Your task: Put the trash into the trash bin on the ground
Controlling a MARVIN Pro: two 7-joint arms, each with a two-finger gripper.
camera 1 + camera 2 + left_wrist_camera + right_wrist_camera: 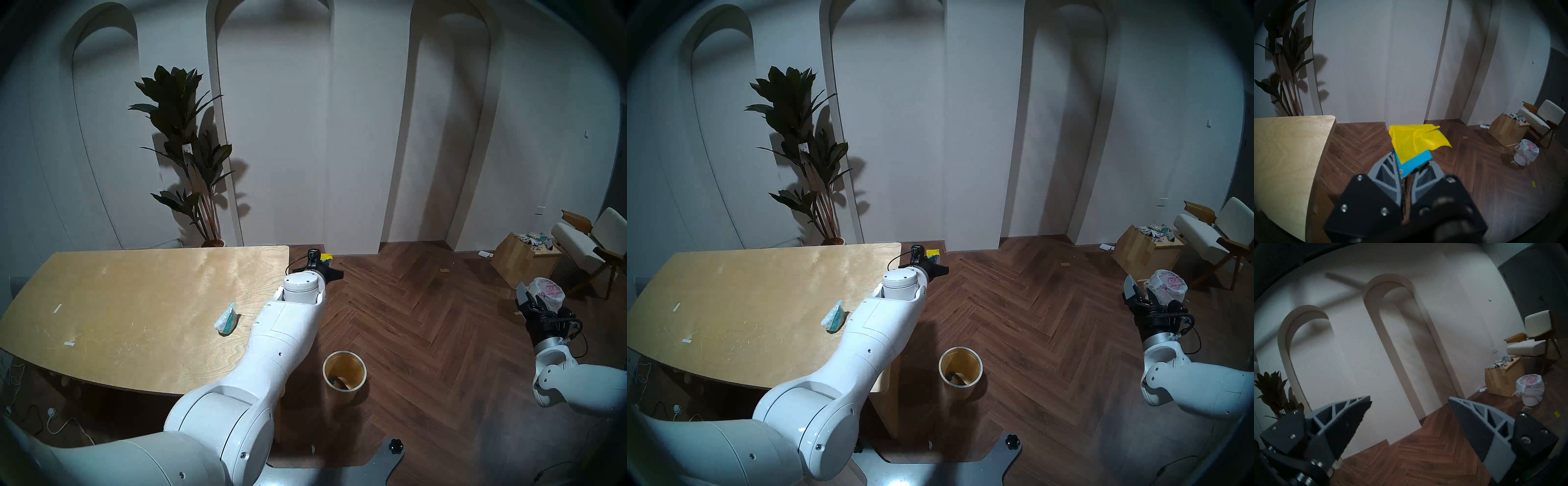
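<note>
You had your left hand (1407, 171) clamped on a flat yellow-and-blue box (1415, 144) out past the table (135, 288), right hand (1409, 405) wide and empty, something already in the round cream-yellow bin (344, 373), soft teal-white pouch (226, 319) left on the table.

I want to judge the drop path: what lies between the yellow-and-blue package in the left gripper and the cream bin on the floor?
Only bare wood floor, seen in the head view, between package and bin.
</note>
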